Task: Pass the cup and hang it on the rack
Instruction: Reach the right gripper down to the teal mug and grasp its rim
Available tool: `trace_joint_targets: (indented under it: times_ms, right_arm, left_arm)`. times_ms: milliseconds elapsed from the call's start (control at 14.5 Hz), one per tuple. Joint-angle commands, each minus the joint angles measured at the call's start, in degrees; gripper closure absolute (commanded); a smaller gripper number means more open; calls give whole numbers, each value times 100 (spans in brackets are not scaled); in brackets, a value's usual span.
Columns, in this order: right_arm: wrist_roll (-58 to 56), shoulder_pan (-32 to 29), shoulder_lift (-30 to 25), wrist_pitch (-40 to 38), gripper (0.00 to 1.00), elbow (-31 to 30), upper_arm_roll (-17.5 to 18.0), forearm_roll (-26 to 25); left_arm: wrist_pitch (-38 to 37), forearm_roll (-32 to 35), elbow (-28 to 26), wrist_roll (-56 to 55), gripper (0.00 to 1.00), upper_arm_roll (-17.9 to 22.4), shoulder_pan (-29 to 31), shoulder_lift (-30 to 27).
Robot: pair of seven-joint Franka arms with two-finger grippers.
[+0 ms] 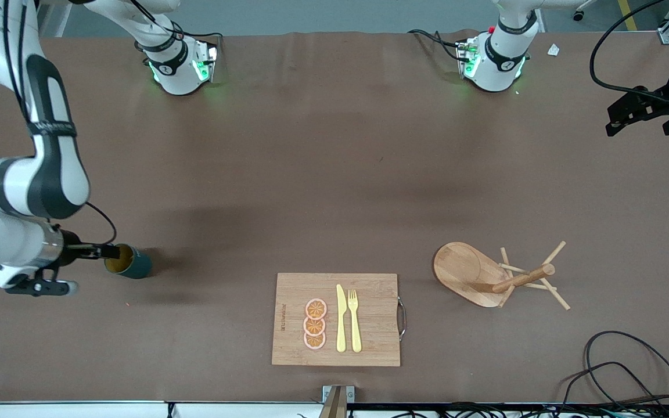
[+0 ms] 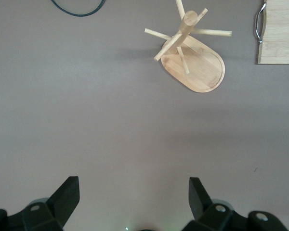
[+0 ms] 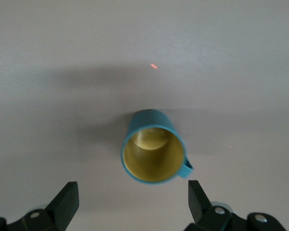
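Observation:
The dark teal cup [image 1: 129,262] with a yellow inside stands on the table toward the right arm's end. In the right wrist view the cup [image 3: 151,151] shows mouth-up with its handle to one side. My right gripper [image 1: 93,268] is open just above and beside the cup; in its wrist view [image 3: 132,188] the cup lies just ahead of the fingers, not between them. The bamboo rack [image 1: 468,273] stands toward the left arm's end and also shows in the left wrist view [image 2: 195,65]. My left gripper [image 1: 645,122] is open and empty, waiting high at the table's end [image 2: 134,185].
A wooden cutting board [image 1: 375,290] with a metal handle lies near the front camera between cup and rack, carrying orange slices [image 1: 315,324], a yellow knife [image 1: 341,319] and a fork [image 1: 355,319]. Black cables [image 1: 630,371] lie near the front corner at the left arm's end.

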Motion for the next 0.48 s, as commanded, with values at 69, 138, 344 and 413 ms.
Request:
trace_joint_targets:
  times_ms: [69,138,344,413]
  right_arm:
    - [22,89,422,387,0,56,-10,395]
    - [13,89,458,405,0,38,-10,387]
    - [-23,45,581,414,5,29,-18,316]
    - [-23,36,616,423,10,21,-18,316]
  left_arm:
    - [-20,44,62,17,0,-25,13,10]
    - [-20,44,62,0,0,-25,-5,10]
    - [-20,53,62,-18,0,-25,-22,27]
    - [-20,44,62,-27,0,-25,-31,36]
